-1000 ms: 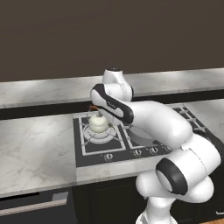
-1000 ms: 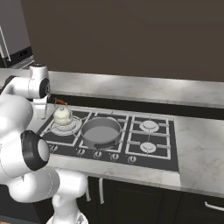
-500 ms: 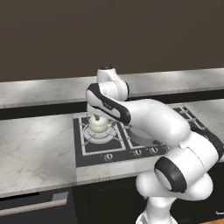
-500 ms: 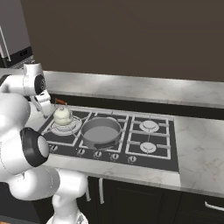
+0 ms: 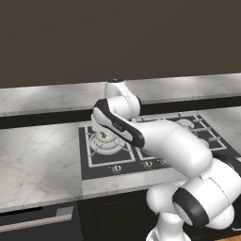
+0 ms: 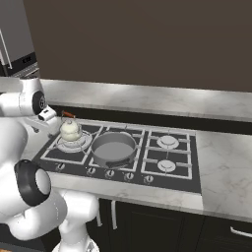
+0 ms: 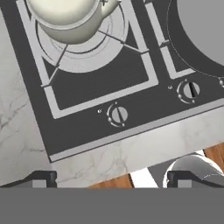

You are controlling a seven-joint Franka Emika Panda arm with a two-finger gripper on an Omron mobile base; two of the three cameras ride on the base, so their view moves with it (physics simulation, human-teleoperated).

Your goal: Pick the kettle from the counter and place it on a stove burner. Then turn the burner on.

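Note:
The cream-white kettle (image 6: 70, 129) sits upright on the front-left stove burner (image 6: 74, 143), its wooden handle bar on top. In the hand view the kettle (image 7: 70, 15) and burner (image 7: 83, 52) lie at the top left, with the burner's knob (image 7: 118, 115) below them. My gripper (image 7: 111, 179) is open, fingertips wide apart with nothing between them, above the cooktop's front edge and apart from the kettle. In the left base view my arm hides part of the kettle (image 5: 104, 137). The hand (image 6: 47, 115) hovers in front of the kettle.
A wide grey pan (image 6: 114, 146) sits on the burner right of the kettle; its knob (image 7: 189, 90) is further right. The marble counter (image 5: 37, 160) stretches left of the black cooktop (image 6: 147, 165) and runs along its front (image 7: 131, 153).
My hand has swung a little left and lower, toward the cooktop's front edge. The kettle has stayed on its burner.

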